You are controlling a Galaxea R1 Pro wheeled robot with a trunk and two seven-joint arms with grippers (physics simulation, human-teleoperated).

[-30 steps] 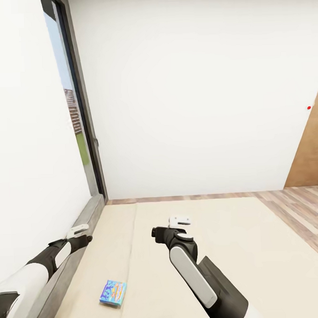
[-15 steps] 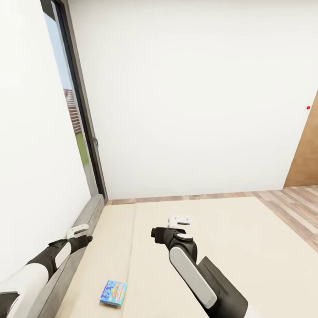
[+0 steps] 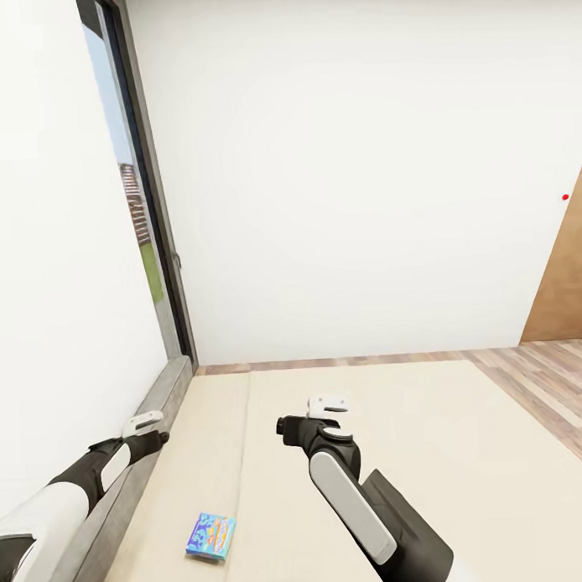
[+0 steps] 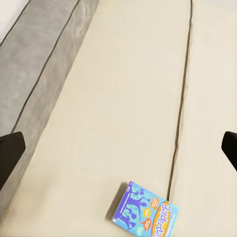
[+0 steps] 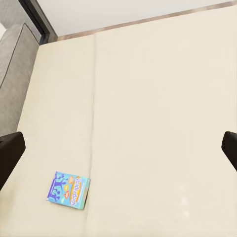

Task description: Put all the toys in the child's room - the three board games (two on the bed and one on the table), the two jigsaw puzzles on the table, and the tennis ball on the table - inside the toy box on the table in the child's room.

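Note:
A small blue board game (image 3: 210, 535) lies flat on the beige bed (image 3: 448, 453), close to the seam between the two mattress parts. In the left wrist view the board game (image 4: 145, 212) lies just beside that seam. The right wrist view shows the board game (image 5: 69, 189) further off. My left gripper (image 3: 159, 436) hangs over the grey headboard (image 3: 114, 507), above and to the left of the game. My right gripper (image 3: 287, 427) hovers over the mattress, beyond the game and to its right. Both wrist views show dark fingertips (image 4: 10, 155) (image 5: 10, 153) far apart with nothing between them.
A tall dark-framed window (image 3: 147, 246) stands at the left beyond the headboard. A white wall (image 3: 354, 171) closes the far side. Wood floor (image 3: 546, 383) runs along the bed's far and right edges, with a brown door (image 3: 572, 281) at the right.
The view has shifted very slightly. The arms and the blue game have not moved.

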